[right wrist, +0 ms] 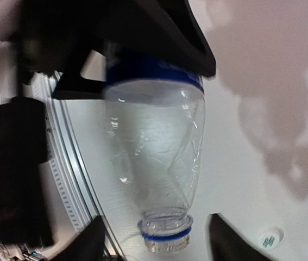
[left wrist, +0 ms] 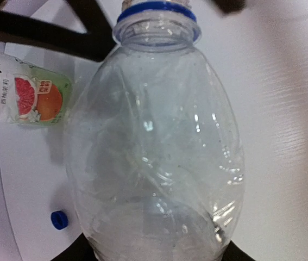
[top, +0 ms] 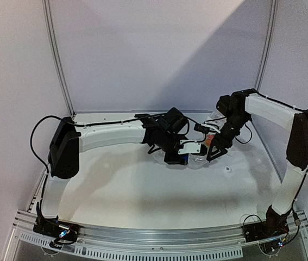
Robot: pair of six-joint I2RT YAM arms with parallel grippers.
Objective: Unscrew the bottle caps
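Pinching slim clear blue-labelled plastic bottle (left wrist: pixel 154 147) in left gripper (left wrist: pixel 158 253) to resist twisting; right gripper (right wrist: pixel 158 239) spread astride its capless neck (right wrist: pixel 164 232).

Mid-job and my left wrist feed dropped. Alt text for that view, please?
A clear plastic bottle fills the frame, its neck with a blue ring at the top edge. A loose blue cap lies on the white table at lower left, and a fruit-labelled bottle stands at the left edge.
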